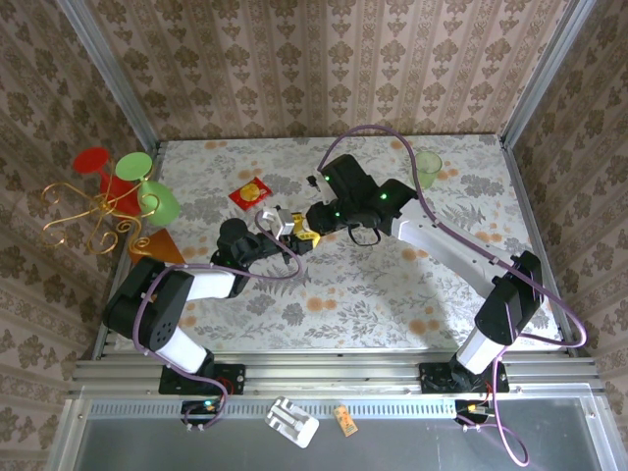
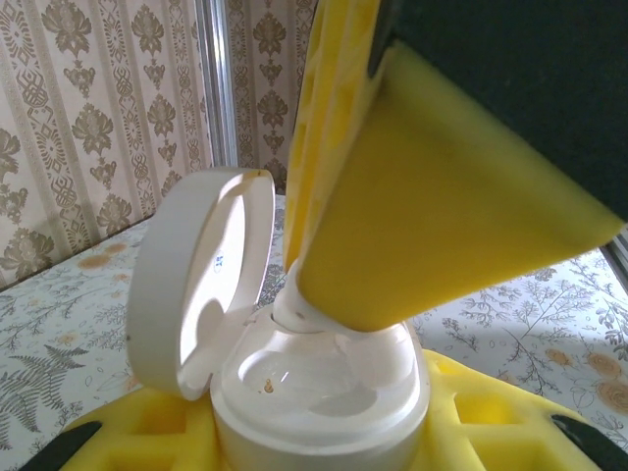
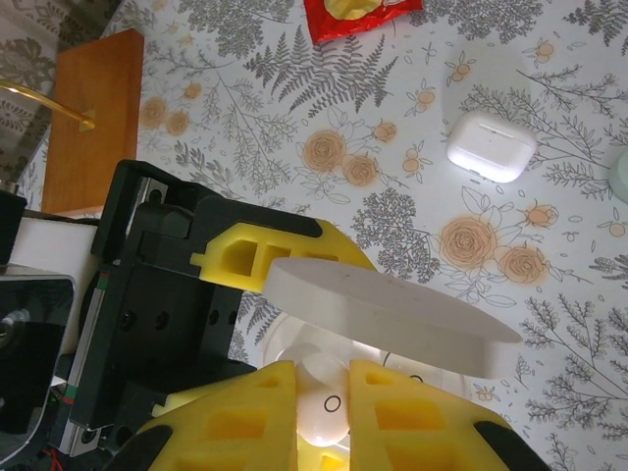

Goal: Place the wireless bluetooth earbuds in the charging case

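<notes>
While your left gripper (image 2: pixel 314 446) clamps the open charging case (image 2: pixel 324 388), lower the earbud (image 3: pixel 322 410) pinched in your right gripper (image 3: pixel 324 388) straight down, then release gently.

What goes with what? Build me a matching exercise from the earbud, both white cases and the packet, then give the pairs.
Things:
1. earbud
2. open case
3. closed case
4. packet

States:
A. red
B. clamped in the left gripper
C. lying free on the table
D. pinched by the right gripper

Pairs: 1-D, 2-B, 3-C, 4-A
</notes>
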